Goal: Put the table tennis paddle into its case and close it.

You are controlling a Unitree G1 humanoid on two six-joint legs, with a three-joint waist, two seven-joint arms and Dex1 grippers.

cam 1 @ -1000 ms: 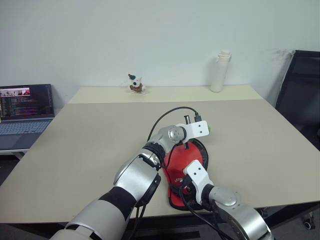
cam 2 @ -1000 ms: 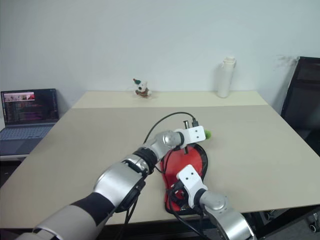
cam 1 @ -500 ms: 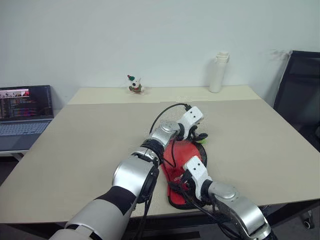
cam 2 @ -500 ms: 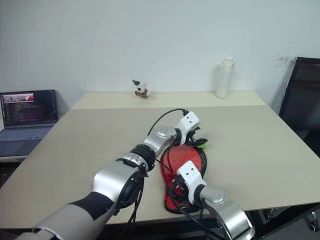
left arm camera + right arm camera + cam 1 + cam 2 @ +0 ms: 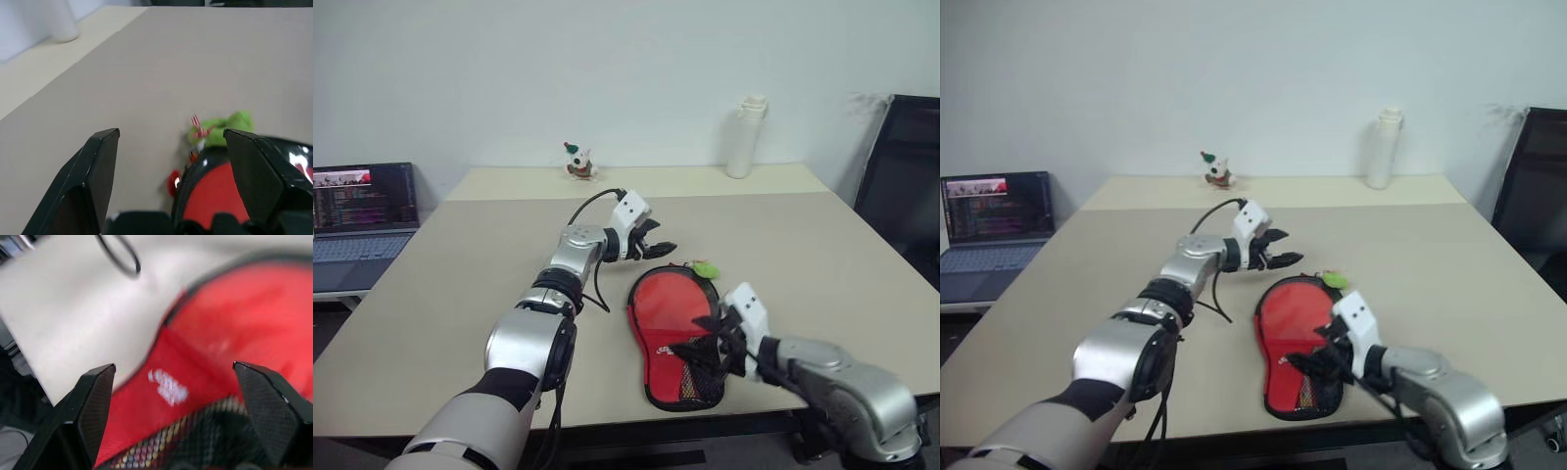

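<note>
Fabric case (image 5: 672, 328), red with a black mesh pocket, lies flat and paddle-shaped on the smooth table (image 5: 460, 284). Left gripper (image 5: 658, 248) hovers beyond it, spread wide and empty. Right gripper (image 5: 697, 356) gapes wide over the mesh, gripping nothing.

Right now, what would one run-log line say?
case: red side up, flat on table | left gripper: open, above table | right gripper: open, over case

— Where do the head views look from?
— High, forward and down over the table (image 5: 460, 284).
— And the wrists?
— Close, along each arm's fingers; both share the case (image 5: 668, 315).
</note>
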